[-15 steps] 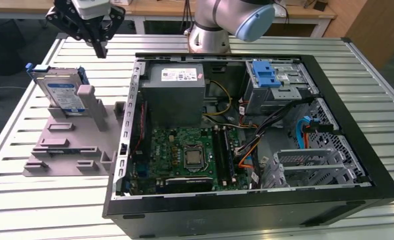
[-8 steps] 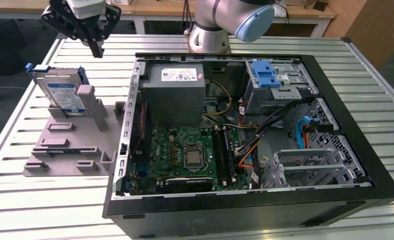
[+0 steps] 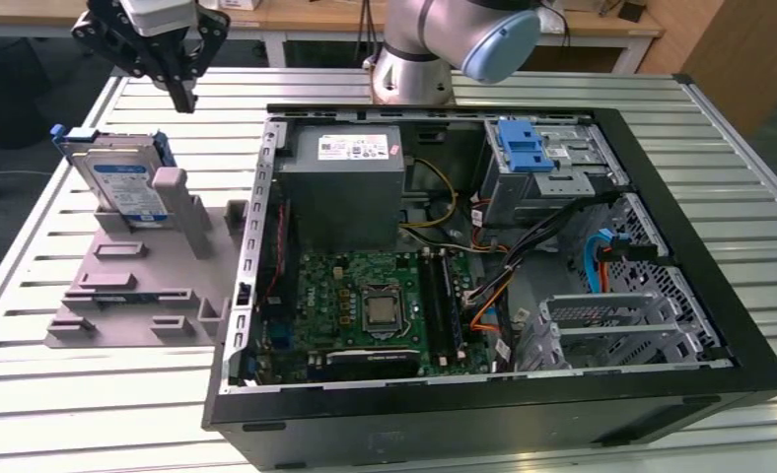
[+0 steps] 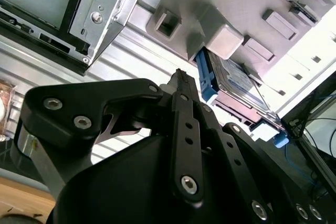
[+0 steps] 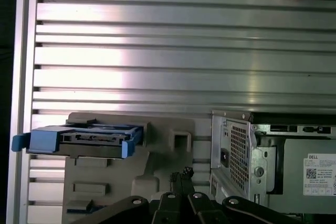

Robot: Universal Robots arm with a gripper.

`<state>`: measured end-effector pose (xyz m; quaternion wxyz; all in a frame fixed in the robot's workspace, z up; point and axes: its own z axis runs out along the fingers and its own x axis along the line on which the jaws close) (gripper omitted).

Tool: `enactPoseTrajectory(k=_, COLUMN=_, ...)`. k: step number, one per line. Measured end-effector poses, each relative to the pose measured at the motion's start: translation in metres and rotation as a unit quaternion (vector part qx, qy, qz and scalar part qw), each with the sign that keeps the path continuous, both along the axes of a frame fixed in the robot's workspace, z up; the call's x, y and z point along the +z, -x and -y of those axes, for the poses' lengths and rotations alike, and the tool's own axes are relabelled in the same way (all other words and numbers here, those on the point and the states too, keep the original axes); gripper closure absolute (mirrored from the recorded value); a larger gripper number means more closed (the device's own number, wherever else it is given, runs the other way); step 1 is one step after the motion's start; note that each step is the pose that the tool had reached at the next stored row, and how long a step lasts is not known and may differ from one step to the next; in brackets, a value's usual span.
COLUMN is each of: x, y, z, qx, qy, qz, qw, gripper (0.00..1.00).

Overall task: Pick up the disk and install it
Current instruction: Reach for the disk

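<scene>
**Exterior view, near to far.** An open computer case (image 3: pixel 494 419) lies on its side on the slatted metal table (image 3: pixel 86 404), with its motherboard (image 3: pixel 362 305) exposed. At the exterior view's left of the case, a grey stand (image 3: pixel 139 286) rests on the table. The disk (image 3: pixel 115 177) stands on edge in the stand's far end, with blue rails along its edges. Farther back inside the case sit a grey power supply box (image 3: pixel 342 182) and a silver cage (image 3: pixel 553 163) with a blue latch. Beyond the disk, the gripper (image 3: pixel 180 101) hangs above the table, apart from the disk, its fingers pressed together and holding nothing. Both wrist views show the tips meeting without a gap. The arm (image 3: pixel 422 54) rises at the table's far side.
</scene>
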<state>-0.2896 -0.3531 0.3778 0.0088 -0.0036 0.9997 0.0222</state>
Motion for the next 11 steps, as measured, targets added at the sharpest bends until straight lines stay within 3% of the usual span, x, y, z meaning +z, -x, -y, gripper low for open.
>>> enactPoseTrajectory(k=11, x=-0.0001, y=0.0109, z=-0.0023, qx=0.0, qy=0.0, qz=0.0, qw=1.0, gripper=0.89)
